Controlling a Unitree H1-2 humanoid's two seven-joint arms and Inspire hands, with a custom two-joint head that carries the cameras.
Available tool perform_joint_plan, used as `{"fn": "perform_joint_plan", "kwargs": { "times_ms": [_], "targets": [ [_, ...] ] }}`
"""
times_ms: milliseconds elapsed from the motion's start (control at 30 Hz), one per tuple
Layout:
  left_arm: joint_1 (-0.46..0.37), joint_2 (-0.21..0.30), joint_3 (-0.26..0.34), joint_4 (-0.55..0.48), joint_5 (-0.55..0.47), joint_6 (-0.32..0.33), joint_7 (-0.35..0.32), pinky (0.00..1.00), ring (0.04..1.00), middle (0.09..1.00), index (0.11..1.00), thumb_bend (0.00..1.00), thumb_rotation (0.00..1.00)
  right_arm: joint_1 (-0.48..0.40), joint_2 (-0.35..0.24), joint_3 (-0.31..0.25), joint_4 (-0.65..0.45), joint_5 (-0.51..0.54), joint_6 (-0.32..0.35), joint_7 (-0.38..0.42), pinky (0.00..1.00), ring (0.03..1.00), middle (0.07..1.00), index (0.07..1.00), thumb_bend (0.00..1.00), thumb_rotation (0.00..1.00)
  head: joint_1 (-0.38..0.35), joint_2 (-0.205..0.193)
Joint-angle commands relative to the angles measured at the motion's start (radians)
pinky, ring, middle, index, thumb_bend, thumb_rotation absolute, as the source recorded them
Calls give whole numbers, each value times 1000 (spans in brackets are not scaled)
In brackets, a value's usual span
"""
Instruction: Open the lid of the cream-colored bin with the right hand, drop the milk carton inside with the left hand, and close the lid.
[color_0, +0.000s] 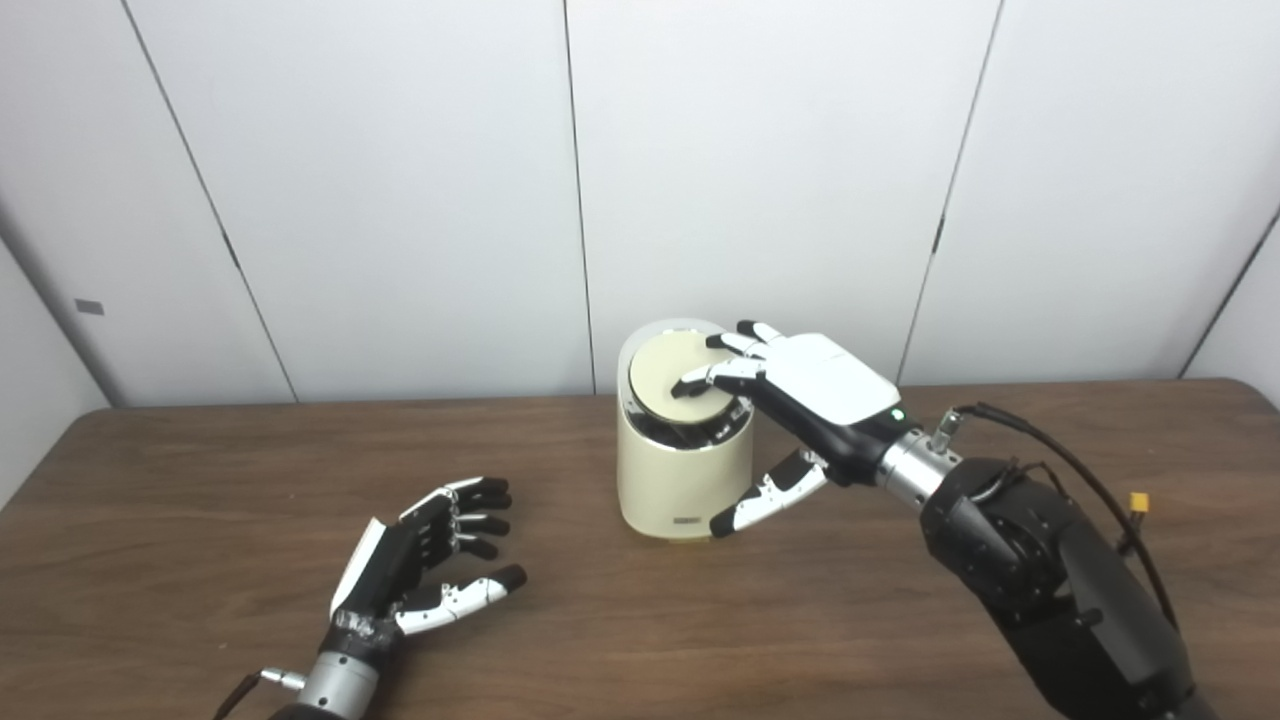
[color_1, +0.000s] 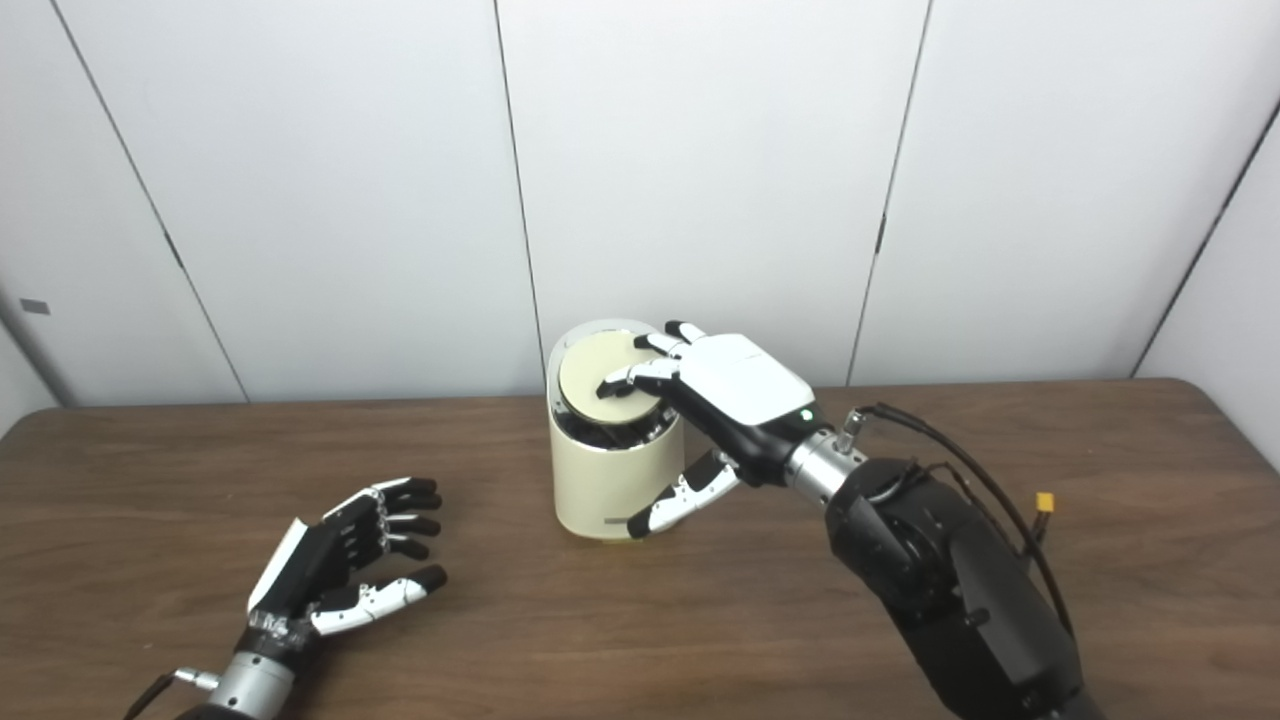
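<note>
The cream-colored bin (color_0: 680, 480) stands upright at the middle of the table. Its round lid (color_0: 662, 385) is tilted, with a dark gap showing under its near edge. My right hand (color_0: 815, 385) reaches over the bin from the right; its fingertips (color_0: 700, 380) rest on the lid and its thumb hangs down in front of the bin wall. It grips nothing. My left hand (color_0: 425, 560) lies low over the table at the near left, palm turned inward, fingers spread and empty. No milk carton is visible in either view.
The brown wooden table (color_0: 200, 480) runs to a white panelled wall behind the bin. A black cable with a yellow connector (color_0: 1138, 500) loops beside my right forearm.
</note>
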Motion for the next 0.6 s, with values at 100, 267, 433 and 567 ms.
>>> {"fn": "perform_joint_plan", "kwargs": {
  "times_ms": [100, 267, 433, 567],
  "targets": [
    [19, -3, -2, -11, 18, -14, 19, 603, 688, 758, 794, 738, 178, -31, -51, 41, -23, -53, -68, 6, 942, 922, 762, 765, 871, 430, 5, 4],
    [22, -7, -2, -14, 21, -15, 19, 597, 687, 755, 793, 746, 202, -28, -65, 75, -21, -79, -111, 15, 908, 896, 741, 745, 896, 414, 9, 8],
    [26, -9, -1, -17, 14, -14, 18, 600, 690, 758, 798, 742, 193, -31, -84, 114, -37, -108, -105, 62, 923, 887, 731, 740, 913, 482, 12, 11],
    [29, -9, 0, -27, 19, 0, 22, 601, 692, 759, 800, 745, 201, -29, -81, 107, -53, -96, -92, 70, 943, 901, 741, 748, 904, 490, 11, 12]
  ]
}}
